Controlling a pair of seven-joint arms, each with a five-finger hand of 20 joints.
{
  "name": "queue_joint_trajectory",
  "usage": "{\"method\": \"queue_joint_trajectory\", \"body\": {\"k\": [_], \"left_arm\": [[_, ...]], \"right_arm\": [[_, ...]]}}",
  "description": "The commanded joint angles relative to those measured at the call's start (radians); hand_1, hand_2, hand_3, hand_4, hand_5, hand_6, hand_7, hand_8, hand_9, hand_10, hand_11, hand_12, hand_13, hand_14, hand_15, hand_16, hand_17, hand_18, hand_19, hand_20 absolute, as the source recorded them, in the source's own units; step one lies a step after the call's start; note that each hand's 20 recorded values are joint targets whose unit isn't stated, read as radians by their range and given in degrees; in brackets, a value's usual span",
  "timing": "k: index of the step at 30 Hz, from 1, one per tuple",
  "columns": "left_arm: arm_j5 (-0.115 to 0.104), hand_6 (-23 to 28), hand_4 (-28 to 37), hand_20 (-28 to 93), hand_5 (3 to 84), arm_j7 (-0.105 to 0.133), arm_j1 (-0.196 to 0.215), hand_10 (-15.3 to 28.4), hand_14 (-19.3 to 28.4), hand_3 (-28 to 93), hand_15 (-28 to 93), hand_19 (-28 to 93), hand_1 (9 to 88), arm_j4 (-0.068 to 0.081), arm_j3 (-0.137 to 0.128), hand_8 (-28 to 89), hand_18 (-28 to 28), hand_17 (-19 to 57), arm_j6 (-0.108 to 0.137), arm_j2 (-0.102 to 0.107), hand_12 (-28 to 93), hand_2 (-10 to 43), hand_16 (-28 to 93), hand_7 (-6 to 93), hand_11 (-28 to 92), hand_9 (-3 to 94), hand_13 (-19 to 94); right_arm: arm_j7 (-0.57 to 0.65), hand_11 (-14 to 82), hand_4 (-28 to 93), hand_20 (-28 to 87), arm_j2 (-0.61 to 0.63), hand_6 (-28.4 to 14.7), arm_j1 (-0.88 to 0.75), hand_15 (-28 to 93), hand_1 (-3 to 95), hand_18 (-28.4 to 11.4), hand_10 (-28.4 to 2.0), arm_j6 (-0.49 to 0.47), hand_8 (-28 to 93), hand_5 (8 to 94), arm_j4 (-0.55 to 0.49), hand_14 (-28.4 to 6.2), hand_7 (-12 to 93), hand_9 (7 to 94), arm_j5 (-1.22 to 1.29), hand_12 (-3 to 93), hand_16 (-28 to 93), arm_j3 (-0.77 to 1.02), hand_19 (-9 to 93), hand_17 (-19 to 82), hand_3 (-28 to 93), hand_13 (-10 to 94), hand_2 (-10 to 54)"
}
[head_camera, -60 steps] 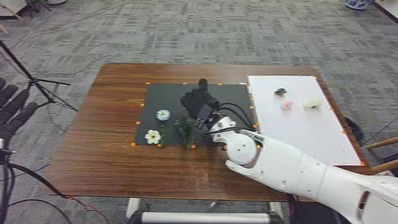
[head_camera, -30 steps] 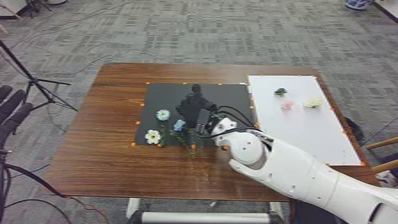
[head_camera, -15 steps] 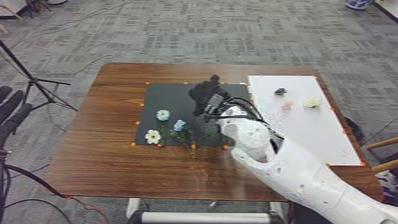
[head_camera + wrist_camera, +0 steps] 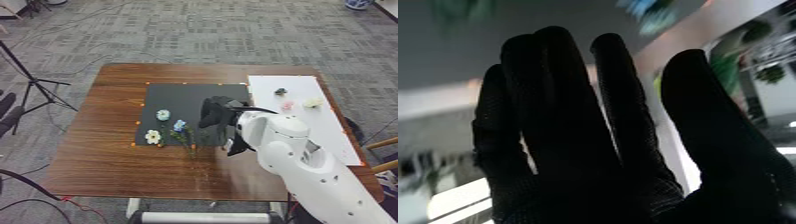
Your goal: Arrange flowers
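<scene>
The right hand [image 4: 216,113] is over the black mat [image 4: 191,95], fingers extended, slightly spread, gripping nothing; the blue flower [image 4: 179,125] lies on the mat nearby. A low leftward sweep could snag its stem [image 4: 190,140]; misalignment would result.

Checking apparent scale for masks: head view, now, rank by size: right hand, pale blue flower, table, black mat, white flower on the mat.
1. table
2. black mat
3. right hand
Unranked, smallest: pale blue flower and white flower look alike.
</scene>
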Motion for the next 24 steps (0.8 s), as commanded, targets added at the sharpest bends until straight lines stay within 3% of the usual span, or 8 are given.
{"method": "queue_joint_trajectory", "body": {"k": [1,18,24], "left_arm": [[0.002,9.2,-28.3,11,38.8,-0.009,-0.004,13.7,14.3,63,27,24,23.2,0.002,0.002,-6,13.0,-3.7,-0.006,0.002,13,19.6,-2,8.0,13,33.8,26],[0.000,9.3,-28.3,11,38.9,-0.009,0.001,13.8,14.4,63,27,24,23.1,-0.001,0.003,-6,13.0,-3.8,-0.006,-0.005,13,20.0,-2,7.8,12,33.7,25],[0.002,9.4,-28.3,11,38.9,-0.010,0.005,13.8,14.4,63,27,24,23.0,-0.003,0.003,-6,13.0,-3.8,-0.008,-0.007,13,20.0,-2,7.7,12,33.7,25]], "right_arm": [[0.014,18.9,-23,36,-0.051,-6.1,-0.053,65,34.2,-28.3,-21.0,-0.170,-10,65.8,-0.015,-21.2,14,68.0,0.098,17.7,23,0.029,74,18,72,49,6.6],[0.047,18.7,-22,39,-0.110,-6.2,-0.081,66,31.3,-28.4,-21.7,-0.225,-10,67.1,-0.008,-22.0,16,67.9,0.152,17.4,23,-0.005,74,18,70,48,10.4],[0.075,17.7,-22,39,-0.113,-6.1,-0.070,66,31.1,-28.4,-21.8,-0.196,-10,66.4,0.022,-22.1,14,66.5,0.150,16.9,22,-0.032,74,18,69,48,10.7]]}}
